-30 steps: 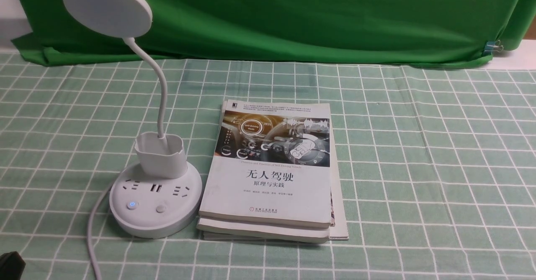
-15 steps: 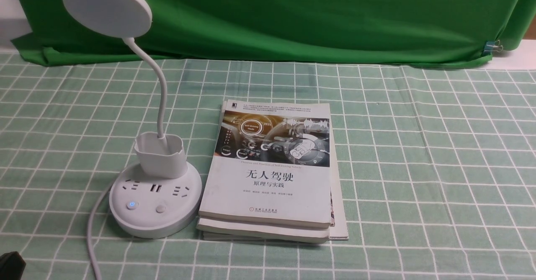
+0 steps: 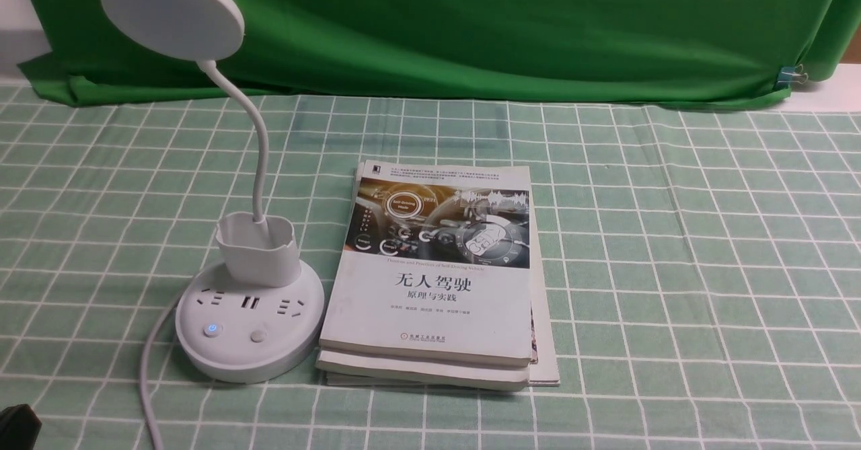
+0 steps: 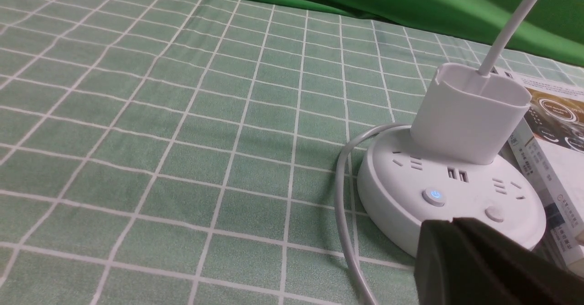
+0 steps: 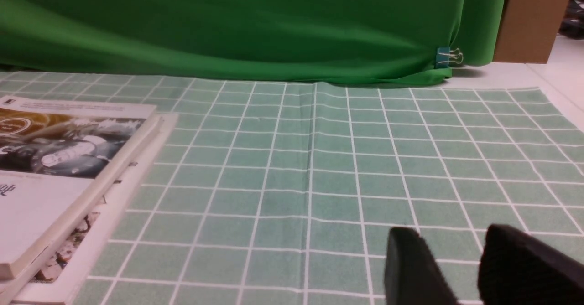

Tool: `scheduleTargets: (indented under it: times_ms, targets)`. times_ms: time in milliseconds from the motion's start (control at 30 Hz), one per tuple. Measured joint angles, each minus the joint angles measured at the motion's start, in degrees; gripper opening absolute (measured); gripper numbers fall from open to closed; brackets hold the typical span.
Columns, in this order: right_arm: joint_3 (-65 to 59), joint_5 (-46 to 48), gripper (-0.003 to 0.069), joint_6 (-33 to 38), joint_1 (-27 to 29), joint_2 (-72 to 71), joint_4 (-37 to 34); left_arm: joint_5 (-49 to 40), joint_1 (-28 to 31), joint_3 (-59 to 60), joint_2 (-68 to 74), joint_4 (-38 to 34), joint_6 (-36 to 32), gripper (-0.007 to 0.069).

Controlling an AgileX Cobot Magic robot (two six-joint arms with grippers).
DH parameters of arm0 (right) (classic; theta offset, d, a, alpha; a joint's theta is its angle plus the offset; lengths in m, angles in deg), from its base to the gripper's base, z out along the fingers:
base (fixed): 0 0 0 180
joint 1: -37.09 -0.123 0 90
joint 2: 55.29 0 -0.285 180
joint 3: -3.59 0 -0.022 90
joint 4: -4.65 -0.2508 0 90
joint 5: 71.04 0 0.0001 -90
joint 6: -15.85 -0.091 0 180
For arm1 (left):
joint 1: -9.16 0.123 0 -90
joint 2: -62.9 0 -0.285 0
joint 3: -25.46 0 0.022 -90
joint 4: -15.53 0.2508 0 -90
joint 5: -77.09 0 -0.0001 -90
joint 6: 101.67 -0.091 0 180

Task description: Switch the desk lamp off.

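Note:
The white desk lamp [image 3: 250,315] stands on the left of the table, its disc head [image 3: 172,11] on a thin bent neck above a small cup holder [image 3: 258,248]. On its round base the left button [image 3: 212,329] glows blue and the right button [image 3: 259,335] is plain. In the left wrist view the base [image 4: 401,177] and the lit button [image 4: 434,195] lie just beyond my left gripper [image 4: 452,222], which is shut and empty, short of the base's near edge. Its tip shows at the front view's lower left corner [image 3: 17,424]. My right gripper [image 5: 449,236] is open, empty, over bare cloth.
A stack of books [image 3: 437,282] lies right beside the lamp base, also in the right wrist view [image 5: 59,168]. The lamp's white cable [image 3: 144,369] runs toward the front edge. A green checked cloth [image 3: 672,268] covers the table, a green backdrop [image 3: 471,26] hangs behind.

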Motion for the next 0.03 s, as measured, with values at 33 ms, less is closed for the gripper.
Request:
scheduleTargets:
  times_ms: [33]
  targets:
    - [0.00,0.00,0.0242,0.00,0.00,0.00,0.00,0.00,0.00,0.00,0.00,0.00,-0.05,0.0001]
